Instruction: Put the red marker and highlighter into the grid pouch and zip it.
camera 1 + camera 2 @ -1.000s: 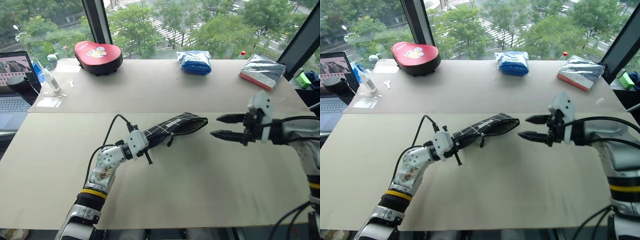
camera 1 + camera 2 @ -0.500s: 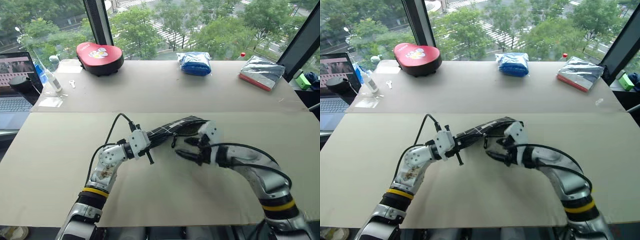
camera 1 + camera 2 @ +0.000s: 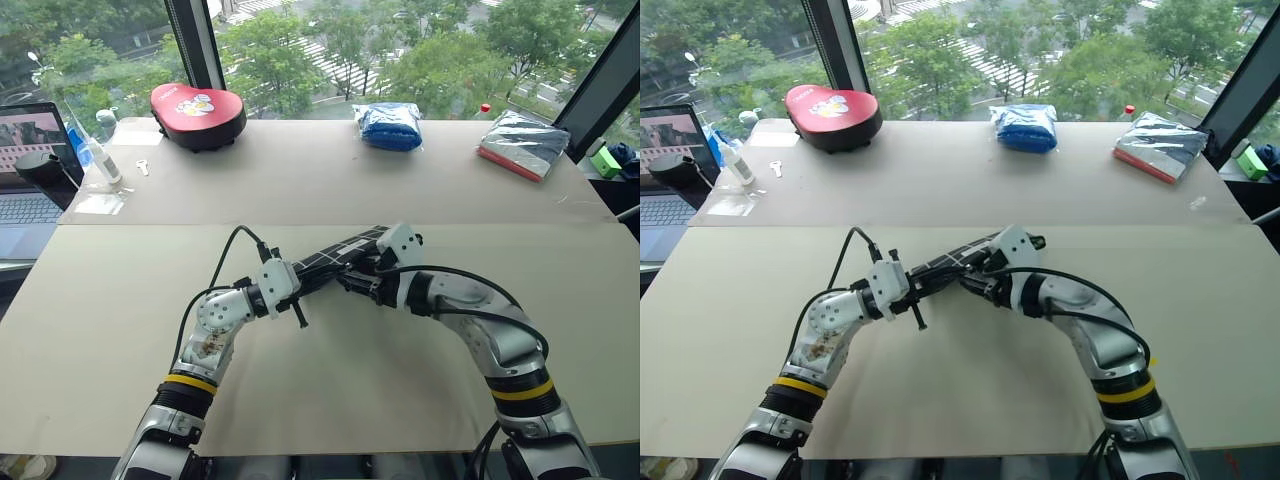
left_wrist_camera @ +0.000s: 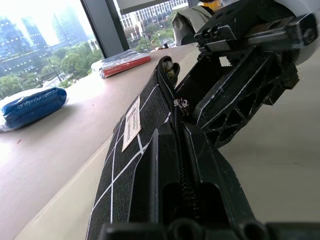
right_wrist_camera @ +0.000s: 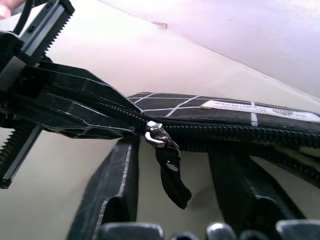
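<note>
The grid pouch (image 3: 335, 258) sits just right of centre in the left eye view, raised off the table (image 3: 330, 390) and slanting up toward the right. The left gripper (image 3: 300, 277) is clamped on the pouch's lower left end; in the left wrist view its fingers (image 4: 220, 175) are pressed together on either side of the zipper seam, with the white label (image 4: 131, 124) beyond them. The right gripper (image 3: 358, 279) meets the pouch from the right, near the middle of the frame. In the right wrist view its fingers (image 5: 112, 187) stand apart on either side of the black zipper pull (image 5: 169, 172), which hangs loose from its silver slider between them; whether the fingertips already pinch the pouch edge I cannot tell, as they are hidden behind the fabric. The far end of the pouch looks slightly gaping in the left wrist view. Along the top of the frame lie a red case (image 3: 197, 115) at upper left, a blue bag (image 3: 390, 125) at upper centre and a silver packet (image 3: 524, 142) at upper right; a laptop (image 3: 28, 165) sits at the left edge.
</note>
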{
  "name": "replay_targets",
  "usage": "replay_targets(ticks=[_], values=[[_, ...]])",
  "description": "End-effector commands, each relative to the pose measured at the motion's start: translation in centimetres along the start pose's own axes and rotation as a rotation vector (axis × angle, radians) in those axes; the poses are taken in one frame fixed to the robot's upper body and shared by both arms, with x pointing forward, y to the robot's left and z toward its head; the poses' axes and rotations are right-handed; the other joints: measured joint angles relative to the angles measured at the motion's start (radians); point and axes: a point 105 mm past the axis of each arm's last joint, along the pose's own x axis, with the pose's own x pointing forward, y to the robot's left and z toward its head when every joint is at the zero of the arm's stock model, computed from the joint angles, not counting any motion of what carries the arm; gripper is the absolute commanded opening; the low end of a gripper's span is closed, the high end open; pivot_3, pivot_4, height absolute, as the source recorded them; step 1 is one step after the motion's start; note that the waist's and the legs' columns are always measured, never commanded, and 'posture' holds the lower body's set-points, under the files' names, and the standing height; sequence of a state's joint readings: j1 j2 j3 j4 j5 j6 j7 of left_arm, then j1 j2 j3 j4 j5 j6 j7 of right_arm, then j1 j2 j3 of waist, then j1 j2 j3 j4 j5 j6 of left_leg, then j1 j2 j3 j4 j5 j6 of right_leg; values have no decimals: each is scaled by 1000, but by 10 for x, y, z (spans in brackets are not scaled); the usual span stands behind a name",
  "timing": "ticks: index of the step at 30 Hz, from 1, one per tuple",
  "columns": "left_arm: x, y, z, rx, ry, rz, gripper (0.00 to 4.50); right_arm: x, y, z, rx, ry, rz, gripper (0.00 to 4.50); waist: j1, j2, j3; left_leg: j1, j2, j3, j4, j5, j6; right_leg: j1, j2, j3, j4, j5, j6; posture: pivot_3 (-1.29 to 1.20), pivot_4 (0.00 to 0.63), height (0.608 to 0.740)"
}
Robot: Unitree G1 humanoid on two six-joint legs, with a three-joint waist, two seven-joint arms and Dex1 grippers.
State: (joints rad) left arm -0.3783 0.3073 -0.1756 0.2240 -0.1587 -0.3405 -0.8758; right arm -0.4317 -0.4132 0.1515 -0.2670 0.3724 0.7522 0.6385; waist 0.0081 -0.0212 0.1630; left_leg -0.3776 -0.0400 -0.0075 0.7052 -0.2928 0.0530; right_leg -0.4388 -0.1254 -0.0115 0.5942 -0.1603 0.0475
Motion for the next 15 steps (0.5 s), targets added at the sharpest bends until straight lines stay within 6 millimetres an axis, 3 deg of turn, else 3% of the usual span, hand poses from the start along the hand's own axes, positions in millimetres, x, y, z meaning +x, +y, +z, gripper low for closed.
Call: replay_targets(ticks=[1, 3, 10, 15], values=[[1, 3, 6, 20, -25, 6, 0, -9, 4, 17, -39, -56, 27, 620, 0, 0, 0, 0, 0, 0, 0, 0, 0, 0, 0, 0, 0, 0, 0, 0, 150, 740], [1, 4, 6, 20, -25, 7, 0, -11, 4, 16, -37, -55, 31, 44, 0, 0, 0, 0, 0, 0, 0, 0, 0, 0, 0, 0, 0, 0, 0, 0, 150, 740], [1, 3, 6, 22, -27, 6, 0, -18, 6, 16, -32, -57, 49, 44, 0, 0, 0, 0, 0, 0, 0, 0, 0, 0, 0, 0, 0, 0, 0, 0, 150, 740], [2, 3, 7, 25, -28, 7, 0, -39, -23, -5, -66, 65, -71, 44, 4, 0, 0, 0, 0, 0, 0, 0, 0, 0, 0, 0, 0, 0, 0, 0, 150, 740]])
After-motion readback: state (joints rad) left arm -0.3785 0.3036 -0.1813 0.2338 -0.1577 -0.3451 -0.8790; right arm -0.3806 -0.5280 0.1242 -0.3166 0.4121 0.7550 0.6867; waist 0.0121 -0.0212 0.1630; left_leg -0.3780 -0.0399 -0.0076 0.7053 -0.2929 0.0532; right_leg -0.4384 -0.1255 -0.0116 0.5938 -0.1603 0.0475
